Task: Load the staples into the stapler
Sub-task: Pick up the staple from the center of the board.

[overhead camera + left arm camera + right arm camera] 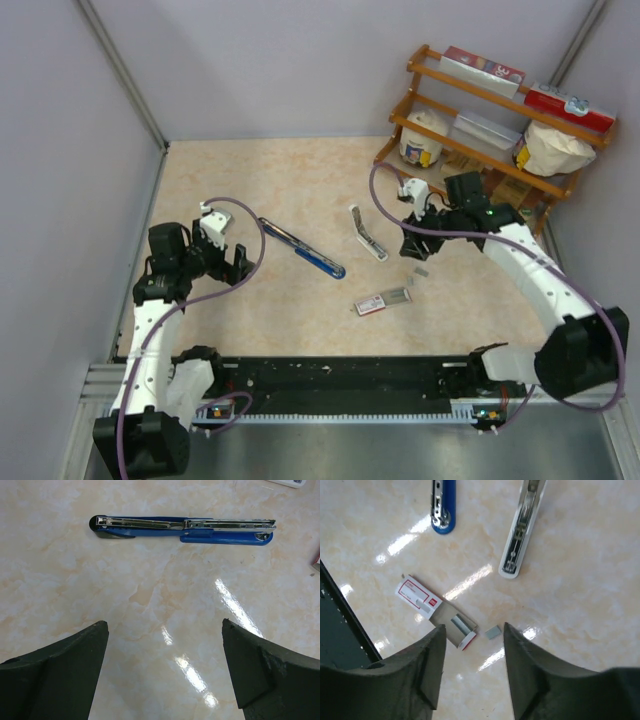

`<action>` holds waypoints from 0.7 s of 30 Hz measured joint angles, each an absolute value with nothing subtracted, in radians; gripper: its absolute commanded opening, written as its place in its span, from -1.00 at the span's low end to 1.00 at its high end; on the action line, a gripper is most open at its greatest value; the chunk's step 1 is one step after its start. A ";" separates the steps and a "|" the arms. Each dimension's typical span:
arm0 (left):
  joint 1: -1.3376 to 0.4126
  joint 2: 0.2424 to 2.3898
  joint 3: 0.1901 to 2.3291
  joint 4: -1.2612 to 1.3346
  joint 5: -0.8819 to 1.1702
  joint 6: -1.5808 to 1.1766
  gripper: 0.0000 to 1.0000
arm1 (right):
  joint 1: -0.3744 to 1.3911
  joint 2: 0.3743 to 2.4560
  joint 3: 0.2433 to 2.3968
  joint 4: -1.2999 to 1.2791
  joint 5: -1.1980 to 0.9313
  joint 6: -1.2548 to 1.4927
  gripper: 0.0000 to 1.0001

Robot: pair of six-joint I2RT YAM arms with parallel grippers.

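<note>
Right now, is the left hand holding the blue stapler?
No, the blue stapler lies opened flat on the table, apart from the open, empty left gripper.

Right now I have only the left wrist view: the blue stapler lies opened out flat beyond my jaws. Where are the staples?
Observer: A loose staple strip lies just beside the red-and-white staple box, whose grey tray is slid out.
Operator: Is the right arm holding anything?
Observer: No. The right gripper hangs over that strip with its jaws open and empty.
Operator: Anything between the strip and my stapler?
Observer: Yes. From the top view, a white stapler lies between the blue stapler and the right gripper, touching neither.
</note>
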State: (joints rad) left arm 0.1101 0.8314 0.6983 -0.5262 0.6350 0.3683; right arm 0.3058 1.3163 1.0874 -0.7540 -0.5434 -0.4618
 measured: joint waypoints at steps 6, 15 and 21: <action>0.112 0.828 0.698 -0.525 0.626 0.368 0.97 | 0.306 1.133 1.087 -0.694 -0.585 -0.441 0.98; 0.117 0.824 0.698 -0.523 0.613 0.368 0.97 | 0.305 0.982 1.071 -0.583 -0.733 -0.259 0.96; 0.117 0.812 0.698 -0.524 0.613 0.369 0.97 | 0.305 0.907 1.049 -0.551 -0.933 -0.215 0.91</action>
State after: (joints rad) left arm 0.1173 0.8116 0.6983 -0.5243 0.6132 0.3687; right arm 0.3054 0.9066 1.0492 -0.5514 -0.9329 -0.2153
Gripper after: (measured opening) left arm 0.986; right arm 0.977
